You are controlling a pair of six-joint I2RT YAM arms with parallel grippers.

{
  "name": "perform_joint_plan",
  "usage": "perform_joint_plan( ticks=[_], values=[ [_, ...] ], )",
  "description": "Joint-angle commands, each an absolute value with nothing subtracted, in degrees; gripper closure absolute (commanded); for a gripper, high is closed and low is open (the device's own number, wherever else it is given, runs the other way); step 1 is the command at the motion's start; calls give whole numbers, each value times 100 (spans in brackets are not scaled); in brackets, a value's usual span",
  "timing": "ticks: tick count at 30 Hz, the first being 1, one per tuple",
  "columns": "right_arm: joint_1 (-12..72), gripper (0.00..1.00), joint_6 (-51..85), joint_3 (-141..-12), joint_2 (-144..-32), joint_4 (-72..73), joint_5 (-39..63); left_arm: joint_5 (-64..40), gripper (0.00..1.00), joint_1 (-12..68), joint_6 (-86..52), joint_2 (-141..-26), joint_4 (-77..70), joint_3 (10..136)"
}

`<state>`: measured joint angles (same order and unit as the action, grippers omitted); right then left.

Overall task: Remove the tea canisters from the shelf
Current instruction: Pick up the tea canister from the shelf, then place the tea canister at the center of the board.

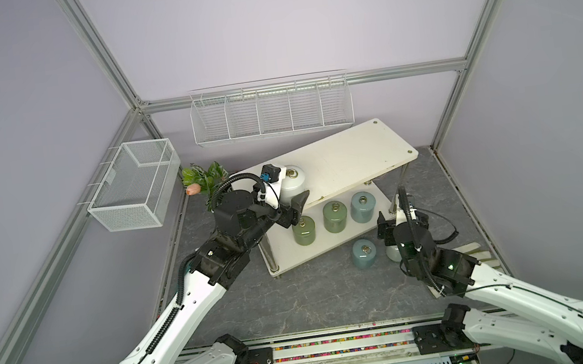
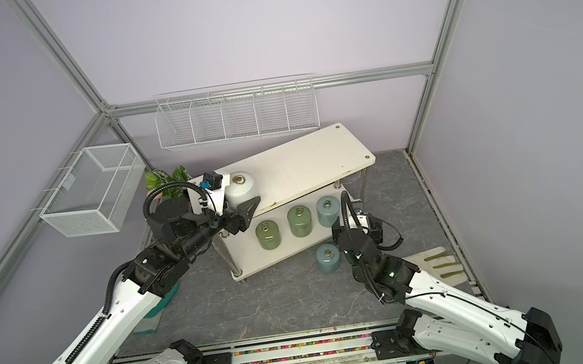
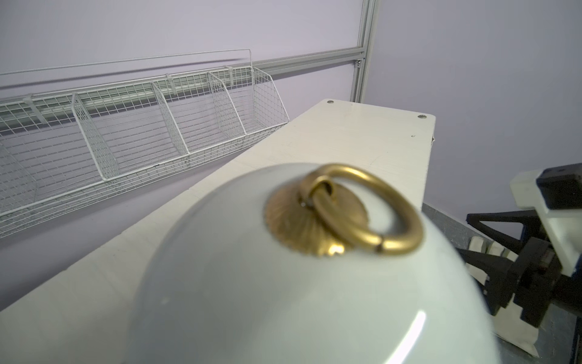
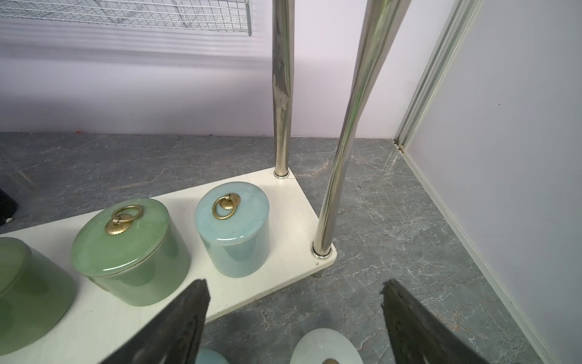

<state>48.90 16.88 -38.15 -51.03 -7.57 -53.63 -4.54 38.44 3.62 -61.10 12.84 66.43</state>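
Six glossy round-shouldered tea canisters with brass rings on top show in both top views, and we grip one. Our left pincer (image 1: 294, 200) is closed on the sides of the white canister (image 1: 292, 184). That canister sits between its fingers at one end of the top board of the cream-white two-tier shelf with chrome tube legs (image 1: 347, 157). We cannot tell whether the canister's base touches the board. Our left arm climbs forward from its base, elbow bent, wrist rolled so the fingers reach level across the board's end.

Our right pincer (image 4: 294, 283) gapes wide, gripping nothing. Our right arm lies lower, forearm slanting down to a wrist well above the grey marbled tabletop (image 1: 315, 293), fingers pointing at the shelf's lower board. Just ahead of those fingertips, on that board, stands a pale blue canister (image 4: 233, 230). Farther off to its side, in the same row, stand two olive green canisters (image 1: 335, 216). Beneath the pincer, on the tabletop, sit a second white canister (image 4: 326, 346) and, near it, a second pale blue canister (image 1: 365, 253).
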Motion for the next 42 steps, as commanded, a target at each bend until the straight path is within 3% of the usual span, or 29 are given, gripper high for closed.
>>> perform_joint_plan(
  ticks=[1, 14, 32, 42],
  values=[
    [4914, 11, 1687, -3944, -5158, -615, -5310, -499, 30, 3913, 541, -5838, 966, 6832],
    [4918, 11, 1794, -4090, -5151, -870, -5452, -825, 30, 4053, 387, -5501, 1104, 6745],
    [4913, 11, 1888, -4282, -4940, -1463, -5767, 59, 30, 5533, 453, -5372, 1289, 6281],
    [4913, 11, 1902, -4665, -5043, -1925, -6240, -17, 30, 5749, 195, -5310, 953, 5716]
  ],
)
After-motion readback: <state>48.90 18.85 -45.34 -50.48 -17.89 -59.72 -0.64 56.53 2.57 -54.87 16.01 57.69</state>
